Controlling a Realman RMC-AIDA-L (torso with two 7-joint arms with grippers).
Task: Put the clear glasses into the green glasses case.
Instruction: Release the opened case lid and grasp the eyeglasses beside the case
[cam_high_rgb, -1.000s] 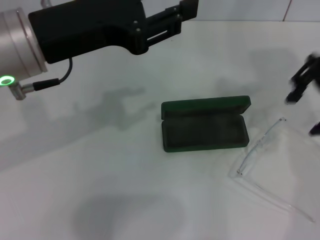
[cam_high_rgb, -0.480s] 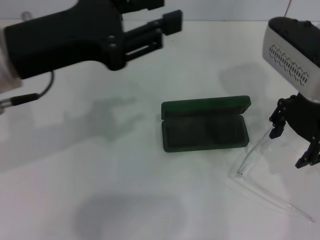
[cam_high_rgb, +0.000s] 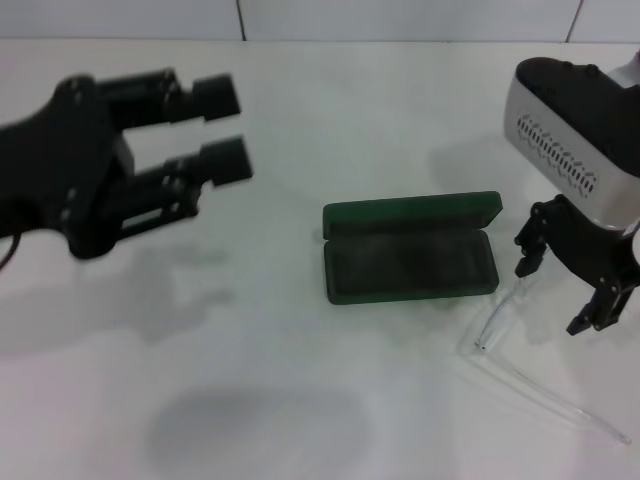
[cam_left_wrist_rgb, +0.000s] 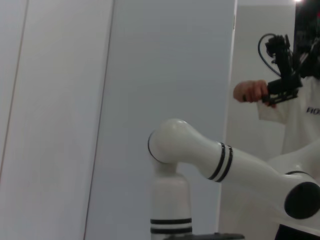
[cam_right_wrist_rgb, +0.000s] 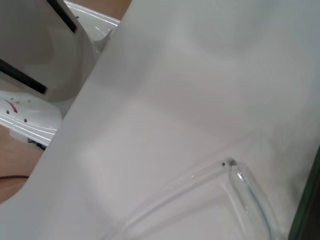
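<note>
The green glasses case (cam_high_rgb: 410, 262) lies open mid-table, with its lid (cam_high_rgb: 412, 212) propped up at the far side and its dark lining bare. The clear glasses (cam_high_rgb: 492, 330) lie on the table just right of the case, one long temple arm (cam_high_rgb: 560, 410) running toward the near right. My right gripper (cam_high_rgb: 558, 285) hangs open over the glasses' lens end, one finger close to the case's right end. The right wrist view shows the glasses (cam_right_wrist_rgb: 242, 187) close up, and a sliver of the case (cam_right_wrist_rgb: 312, 205). My left gripper (cam_high_rgb: 225, 128) is open, well left of the case.
The white table (cam_high_rgb: 300, 360) carries only the case and glasses. The right wrist view shows the table's edge, with white robot parts (cam_right_wrist_rgb: 40, 55) and wooden floor beyond. The left wrist view faces away: a wall, a white arm (cam_left_wrist_rgb: 200, 155) and a person.
My right gripper came in from the right edge and settled over the glasses, shifting slightly left. My left arm swung leftward. Case and glasses have not moved.
</note>
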